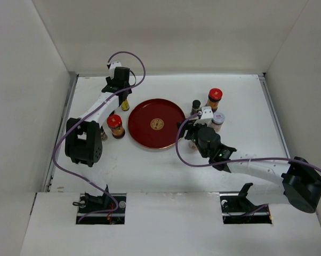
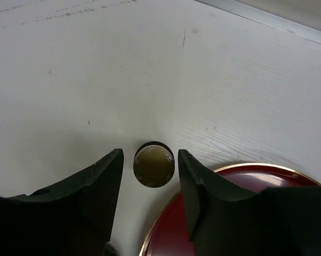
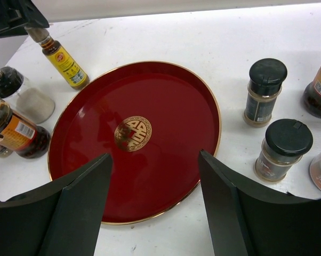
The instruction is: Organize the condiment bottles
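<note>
From above, see the slim yellow-labelled bottle [image 1: 125, 105] standing on the surface [image 1: 166, 170], just left of the red tray [image 1: 157, 123] and under the left claw [image 1: 123, 97]. Left wrist: opened wide around the bottle, not touching it. Right wrist: right claw [image 3: 153, 160] spread open above the tray, holding nothing.

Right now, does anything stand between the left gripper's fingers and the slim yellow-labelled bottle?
Nothing visible. The left gripper is open, a finger on each side of the slim bottle, bare gaps between. The red tray lies beside, not between.
</note>
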Controlling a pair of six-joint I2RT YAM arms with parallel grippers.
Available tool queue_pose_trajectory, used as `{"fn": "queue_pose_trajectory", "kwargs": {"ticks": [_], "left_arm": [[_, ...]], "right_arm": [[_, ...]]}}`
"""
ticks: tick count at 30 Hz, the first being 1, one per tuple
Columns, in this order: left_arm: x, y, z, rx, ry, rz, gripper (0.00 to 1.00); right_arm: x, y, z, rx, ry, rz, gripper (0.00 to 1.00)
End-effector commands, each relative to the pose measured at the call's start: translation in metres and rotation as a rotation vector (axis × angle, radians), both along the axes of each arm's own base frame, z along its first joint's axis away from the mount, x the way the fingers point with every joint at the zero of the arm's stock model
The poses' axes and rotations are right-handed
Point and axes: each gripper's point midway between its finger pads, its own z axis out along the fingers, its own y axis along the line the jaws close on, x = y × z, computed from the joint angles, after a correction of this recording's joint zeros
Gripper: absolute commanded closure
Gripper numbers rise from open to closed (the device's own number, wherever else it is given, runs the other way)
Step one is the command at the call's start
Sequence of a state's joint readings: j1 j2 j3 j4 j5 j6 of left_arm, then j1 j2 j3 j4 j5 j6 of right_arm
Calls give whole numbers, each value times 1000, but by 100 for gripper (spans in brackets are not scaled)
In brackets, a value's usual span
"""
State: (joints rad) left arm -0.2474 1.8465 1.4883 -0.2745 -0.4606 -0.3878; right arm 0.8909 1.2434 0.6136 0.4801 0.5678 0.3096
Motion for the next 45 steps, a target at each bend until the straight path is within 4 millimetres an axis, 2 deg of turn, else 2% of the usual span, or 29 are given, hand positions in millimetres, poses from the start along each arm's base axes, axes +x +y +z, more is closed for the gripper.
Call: {"fn": "queue_pose_trajectory", "kwargs": {"ticks": [1, 5, 9, 11, 18, 21, 24, 30, 35, 41, 45], "left_arm": [[14, 1, 33, -16, -88, 5, 59], [15, 1, 29, -22, -84, 7, 65], [14, 2, 36, -31, -102, 19, 80], [11, 3, 50, -37, -131, 22, 83], [-4, 8, 121, -66, -286, 43, 83], [-11, 5, 141, -83, -326, 27, 83], [-18, -10, 151, -114, -344, -11, 83], [-34, -52, 149, -175, -362, -107, 83], [-35, -83, 133, -175, -335, -169, 83], [-29, -107, 109, -157, -299, -211, 83], [-22, -114, 92, -123, -274, -222, 83]], "right_arm": [[1, 7, 18, 48, -44, 22, 28], [1, 5, 18, 45, -45, 19, 28], [0, 1, 22, 53, -53, 16, 28], [0, 0, 24, 60, -58, 13, 28], [0, 0, 24, 57, -57, 15, 27], [0, 0, 24, 60, -58, 13, 27], [0, -1, 24, 64, -55, 9, 27], [3, -3, 20, 58, -48, -3, 25], [3, -2, 17, 54, -44, -2, 25], [3, -2, 18, 55, -43, -3, 25], [4, -2, 17, 55, -43, -3, 25]]}}
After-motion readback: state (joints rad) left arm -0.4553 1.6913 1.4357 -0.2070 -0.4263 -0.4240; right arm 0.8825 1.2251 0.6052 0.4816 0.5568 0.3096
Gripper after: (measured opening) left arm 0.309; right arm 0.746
